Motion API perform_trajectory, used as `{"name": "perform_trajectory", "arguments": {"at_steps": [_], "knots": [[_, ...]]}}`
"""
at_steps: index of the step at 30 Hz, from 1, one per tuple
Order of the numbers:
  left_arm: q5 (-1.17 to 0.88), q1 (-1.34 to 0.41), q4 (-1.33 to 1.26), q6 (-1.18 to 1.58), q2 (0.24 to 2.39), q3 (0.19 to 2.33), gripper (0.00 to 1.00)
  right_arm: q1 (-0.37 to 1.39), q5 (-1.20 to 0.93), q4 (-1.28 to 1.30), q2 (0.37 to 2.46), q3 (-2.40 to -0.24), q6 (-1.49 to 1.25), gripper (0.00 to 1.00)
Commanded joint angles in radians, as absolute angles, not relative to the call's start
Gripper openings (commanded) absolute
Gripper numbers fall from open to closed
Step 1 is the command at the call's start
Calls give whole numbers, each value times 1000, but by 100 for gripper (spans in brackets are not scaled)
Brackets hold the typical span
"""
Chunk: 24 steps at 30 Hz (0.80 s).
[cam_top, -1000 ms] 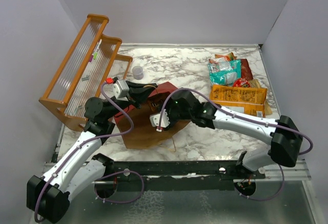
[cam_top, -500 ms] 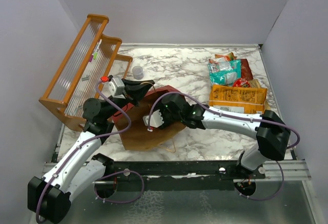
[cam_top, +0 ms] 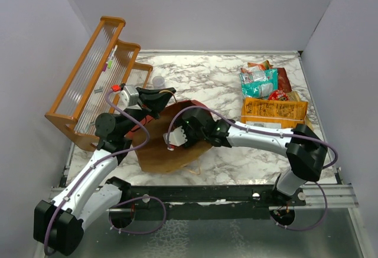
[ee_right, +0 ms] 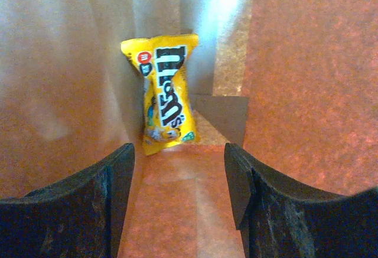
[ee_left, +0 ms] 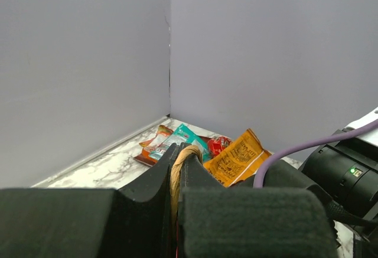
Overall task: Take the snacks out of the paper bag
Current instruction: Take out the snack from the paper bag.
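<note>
Top external view: the paper bag (cam_top: 159, 154) lies on its side on the marbled tabletop (cam_top: 201, 75). Its mouth now gapes wider than a second ago and shows more matte brown kraft lining. The left claw (cam_top: 160, 97) has pulled the bag's rim up and back. The right arm (cam_top: 254, 134) has pushed further into the mouth, so its claw is hidden there. Well to the right of both claws lie packets already taken out: a glossy teal packet (cam_top: 258, 82), a large flat orange-yellow chip bag (cam_top: 274, 113) and a dark red Doritos bag (cam_top: 284, 79).

Left wrist view: the left claw is clamped together on the thin twine handle (ee_left: 175, 181), a rough tan cord looping up between the black fingers. Far ahead of the claw, the crinkly packets lie near the wall corner.

Right wrist view: the right claw (ee_right: 179, 169) is apart, its two black padded fingers (ee_right: 112, 181) low in the frame. Straight ahead, between them but untouched, a yellow M&M's packet (ee_right: 166, 101) stands crumpled against the bag's folded end. This looks like a snack left to take out, and the reach appears lined up for it.
</note>
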<state>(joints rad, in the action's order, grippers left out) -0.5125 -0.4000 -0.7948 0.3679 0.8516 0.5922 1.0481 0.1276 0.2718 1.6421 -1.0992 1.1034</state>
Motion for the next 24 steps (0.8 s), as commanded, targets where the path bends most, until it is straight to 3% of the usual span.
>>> {"name": "perform_trajectory", "arguments": {"at_steps": [1, 8, 14, 24], "knots": [[-521, -396, -888, 420, 850, 595, 0, 1055, 148, 288, 1678, -1148, 1123, 63], [-518, -411, -897, 428, 860, 589, 0, 1075, 201, 332, 1720, -1221, 1082, 63], [-513, -411, -856, 395, 874, 607, 0, 1112, 118, 400, 1691, -1282, 1083, 63], [-527, -411, -843, 355, 867, 606, 0, 1104, 35, 425, 1701, -1195, 1127, 62]]}}
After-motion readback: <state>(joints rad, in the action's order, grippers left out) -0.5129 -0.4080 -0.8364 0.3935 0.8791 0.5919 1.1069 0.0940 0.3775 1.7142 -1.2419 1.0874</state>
